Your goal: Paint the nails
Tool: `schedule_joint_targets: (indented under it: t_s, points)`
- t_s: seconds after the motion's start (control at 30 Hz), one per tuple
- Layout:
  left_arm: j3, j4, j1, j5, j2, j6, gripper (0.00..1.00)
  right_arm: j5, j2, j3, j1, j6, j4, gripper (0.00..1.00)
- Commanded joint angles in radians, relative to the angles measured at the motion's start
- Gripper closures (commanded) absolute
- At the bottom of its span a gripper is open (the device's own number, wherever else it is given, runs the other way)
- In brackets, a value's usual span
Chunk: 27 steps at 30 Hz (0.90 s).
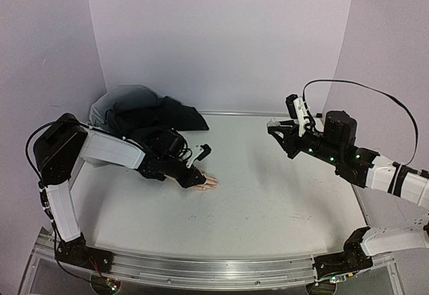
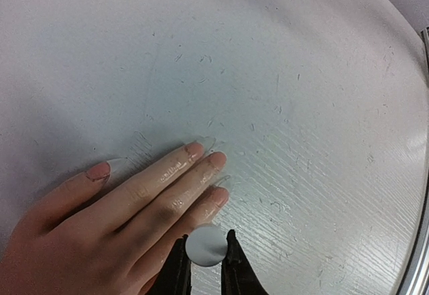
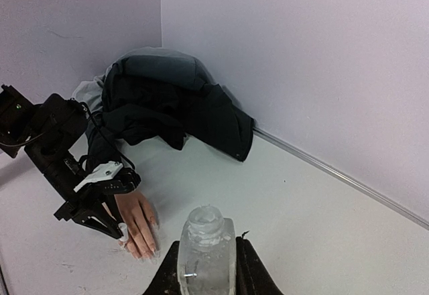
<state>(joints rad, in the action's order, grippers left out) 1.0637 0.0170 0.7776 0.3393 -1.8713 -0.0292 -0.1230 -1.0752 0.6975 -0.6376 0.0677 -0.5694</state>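
Step in hand: applying polish. The left fingers (image 2: 182, 268) hover low over the back of the mannequin hand (image 2: 127, 208), short of its fingertips.
Left grasp: clamped on a round pale cap (image 2: 206, 245), which I take to be the brush's handle. The bristles are hidden beneath it.
Right grasp: the right fingers (image 3: 244, 275) grip a clear bottle (image 3: 204, 248) with its neck open. It is held up over the right side of the tabletop (image 1: 268, 201), well apart from the hand.
Nails: 4 nails (image 2: 194, 149) show in the left wrist view, lying flat on the tabletop and pointing away from the camera. They look faintly pink; I cannot tell whether they are painted.
Next move: ease the brush forward to the nearest nail, then make 1 light stroke along it — a small target, so the tip must be steady.
Around: a dark cloth (image 1: 157, 114) is heaped in the back left corner, behind the left arm.
In the way: only the cap and fingers themselves — they hide the brush tip from the wrist view, so smearing the skin is the likely slip.
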Motion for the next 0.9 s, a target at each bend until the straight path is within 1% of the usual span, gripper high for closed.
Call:
schedule_joint_targets:
  t_s: [0.0, 0.27, 0.4, 0.5, 0.6, 0.7, 0.87]
  points:
    - [0.036, -0.023, -0.005, 0.031, 0.001, -0.008, 1.0, -0.01, 0.003, 0.022, -0.003, 0.006, -0.073, 1.0]
    - [0.041, -0.023, -0.002, 0.062, -0.004, -0.005, 1.0, -0.013, 0.003, 0.023, -0.002, 0.006, -0.073, 1.0]
    - [0.029, -0.023, -0.001, 0.079, 0.031, 0.0, 1.0, -0.013, 0.006, 0.023, -0.003, 0.007, -0.072, 1.0]
    - [0.007, -0.023, -0.001, 0.064, 0.073, 0.004, 1.0, -0.013, 0.009, 0.022, -0.002, 0.006, -0.072, 1.0]
    - [-0.014, -0.023, -0.004, 0.018, 0.097, 0.006, 1.0, -0.014, 0.009, 0.022, -0.002, 0.006, -0.072, 1.0]
    - [-0.02, -0.023, -0.016, -0.007, 0.092, 0.009, 1.0, -0.017, 0.01, 0.021, -0.003, 0.004, -0.072, 1.0]
    - [-0.012, -0.023, -0.021, 0.001, 0.067, 0.009, 1.0, -0.015, 0.013, 0.019, -0.003, 0.005, -0.071, 1.0]
